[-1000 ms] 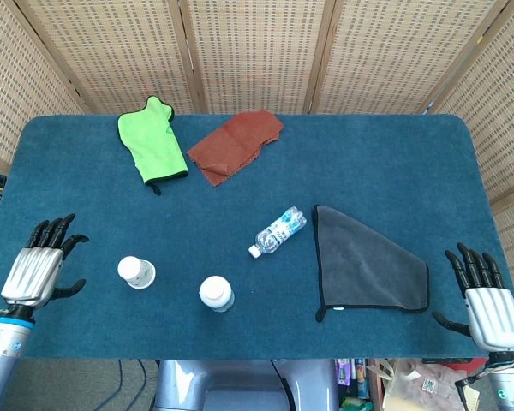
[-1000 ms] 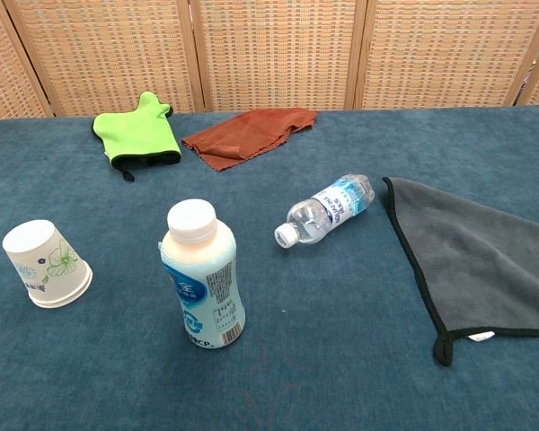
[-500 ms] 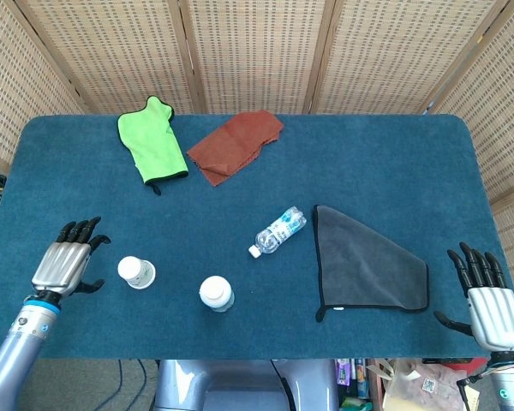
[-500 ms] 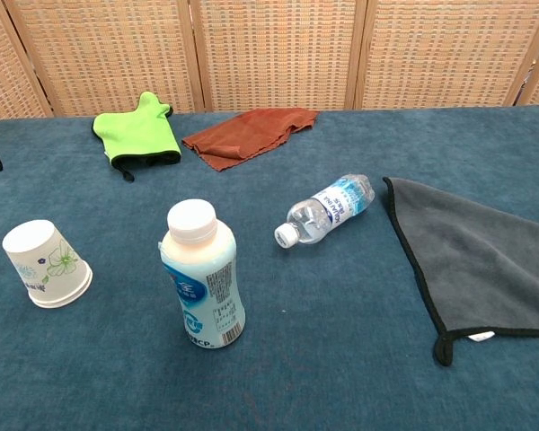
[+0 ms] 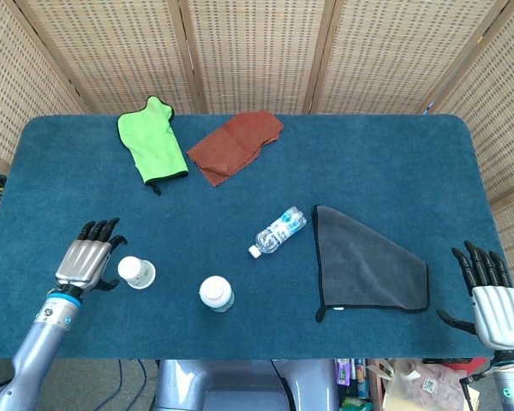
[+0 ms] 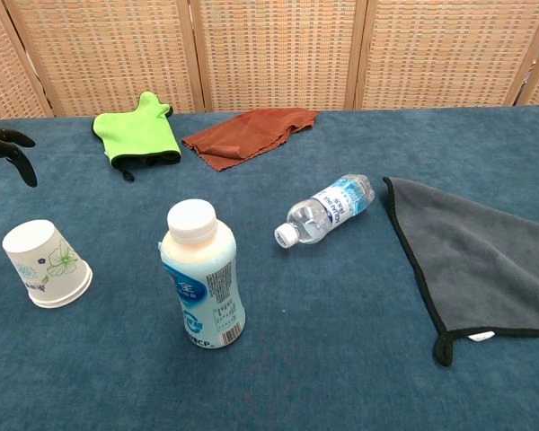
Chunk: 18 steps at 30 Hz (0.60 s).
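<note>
At the lower left of the head view, the left hand [image 5: 86,262] is showing a ribbed silver back plate with black fingers [image 5: 101,229] running out of it. Its wrist is wearing a black collar with a thin blue ring, and a smooth grey forearm is trailing off toward the bottom edge. At the lower right, the right hand [image 5: 495,300] is showing the same build: ribbed silver back, glossy black fingers, dark wrist collar. In the chest view only black fingertips [image 6: 9,146] are showing at the left edge.
</note>
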Each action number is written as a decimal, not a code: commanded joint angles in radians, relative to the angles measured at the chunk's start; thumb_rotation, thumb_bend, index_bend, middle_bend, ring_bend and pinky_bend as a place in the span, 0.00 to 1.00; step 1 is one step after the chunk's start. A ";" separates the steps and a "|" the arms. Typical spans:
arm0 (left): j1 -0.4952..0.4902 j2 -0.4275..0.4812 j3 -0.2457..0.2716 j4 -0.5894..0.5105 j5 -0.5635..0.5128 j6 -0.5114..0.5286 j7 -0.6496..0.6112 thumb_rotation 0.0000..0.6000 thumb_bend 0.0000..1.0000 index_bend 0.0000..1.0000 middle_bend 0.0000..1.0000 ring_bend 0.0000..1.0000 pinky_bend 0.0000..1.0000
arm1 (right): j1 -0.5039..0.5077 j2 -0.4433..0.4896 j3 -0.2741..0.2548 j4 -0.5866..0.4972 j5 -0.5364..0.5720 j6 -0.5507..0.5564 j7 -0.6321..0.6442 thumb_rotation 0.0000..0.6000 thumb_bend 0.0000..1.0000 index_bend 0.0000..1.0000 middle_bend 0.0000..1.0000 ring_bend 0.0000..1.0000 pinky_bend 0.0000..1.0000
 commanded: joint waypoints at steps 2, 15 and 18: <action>-0.025 -0.022 0.011 0.005 -0.032 0.014 0.024 1.00 0.24 0.29 0.00 0.00 0.00 | 0.000 0.001 0.001 0.001 0.001 0.001 0.003 1.00 0.12 0.00 0.00 0.00 0.00; -0.064 -0.053 0.045 0.029 -0.075 0.037 0.035 1.00 0.24 0.29 0.00 0.00 0.00 | 0.000 -0.001 0.004 0.005 0.006 0.000 0.004 1.00 0.12 0.00 0.00 0.00 0.00; -0.072 -0.058 0.047 0.039 -0.083 0.039 0.031 1.00 0.24 0.30 0.00 0.00 0.00 | 0.000 0.000 0.005 0.005 0.008 0.001 0.006 1.00 0.12 0.00 0.00 0.00 0.00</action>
